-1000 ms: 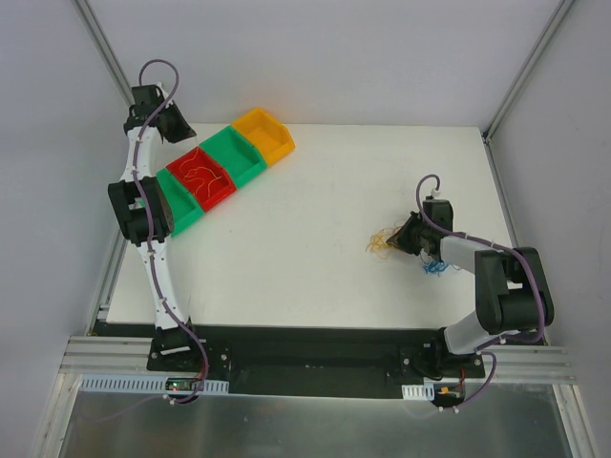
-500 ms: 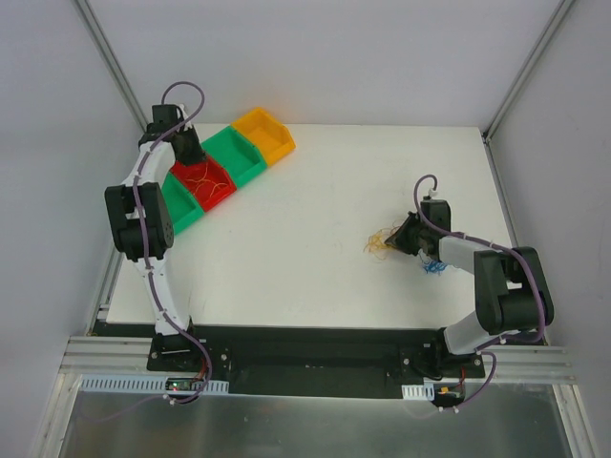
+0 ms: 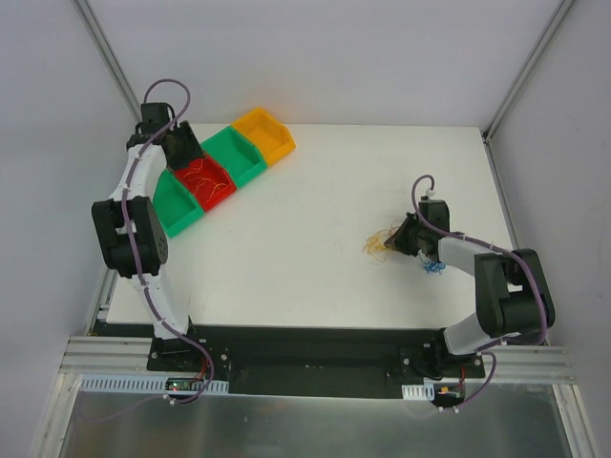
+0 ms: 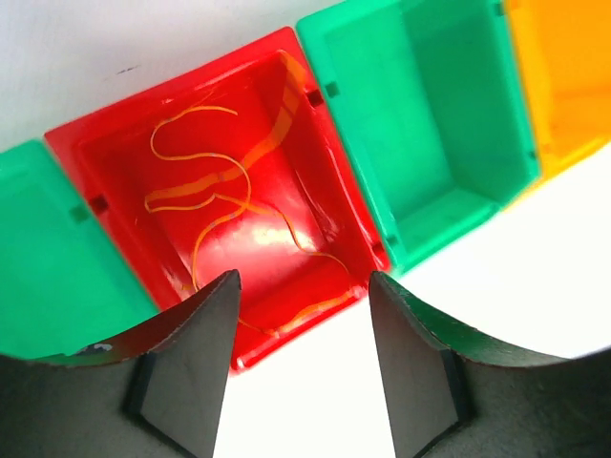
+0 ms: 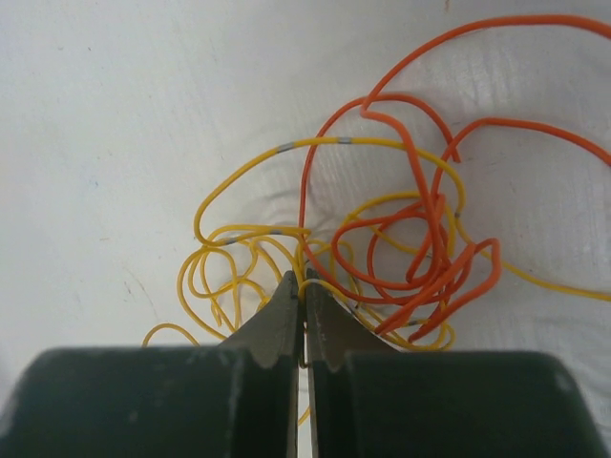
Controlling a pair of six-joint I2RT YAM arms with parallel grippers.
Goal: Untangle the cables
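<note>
The cables (image 3: pixel 380 244) lie as a small clump of yellow and orange wires on the white table at the right, with a few blue wires (image 3: pixel 434 268) just behind my right wrist. My right gripper (image 3: pixel 399 239) is low at the clump. In the right wrist view it (image 5: pixel 305 280) is shut on a thin yellow wire (image 5: pixel 229 246), with orange loops (image 5: pixel 420 258) beside it. My left gripper (image 3: pixel 183 149) hangs open over the red bin (image 3: pixel 229 193). Nothing is between its fingers (image 4: pixel 196 324). Loose orange wires (image 4: pixel 205 181) lie inside the red bin (image 4: pixel 105 157).
A row of bins stands at the back left: a green bin (image 3: pixel 168 212), the red one, another green bin (image 3: pixel 250 164) and an orange-yellow bin (image 3: pixel 277 143). In the left wrist view the second green bin (image 4: pixel 449 105) holds nothing. Grey walls close in the table.
My left gripper moved from the back corner to over the red bin and opened. The right arm and the clump have barely moved.
</note>
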